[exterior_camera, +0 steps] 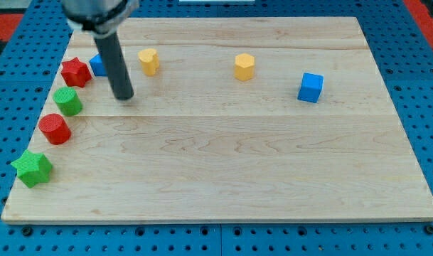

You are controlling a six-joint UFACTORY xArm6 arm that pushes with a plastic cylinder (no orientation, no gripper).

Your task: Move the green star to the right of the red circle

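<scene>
The green star (33, 168) lies near the board's left edge at the view's bottom left. The red circle (55, 129) sits just above and slightly right of it. My tip (124, 97) rests on the board well up and to the right of both, about a hand's width right of the green circle (69, 101). The tip touches no block.
A red star (75, 72) and a blue block (98, 65), partly hidden behind the rod, lie at the top left. A yellow heart-like block (148, 61), a yellow hexagon (244, 67) and a blue cube (311, 87) lie along the top. The wooden board (223, 178) sits on a blue pegboard.
</scene>
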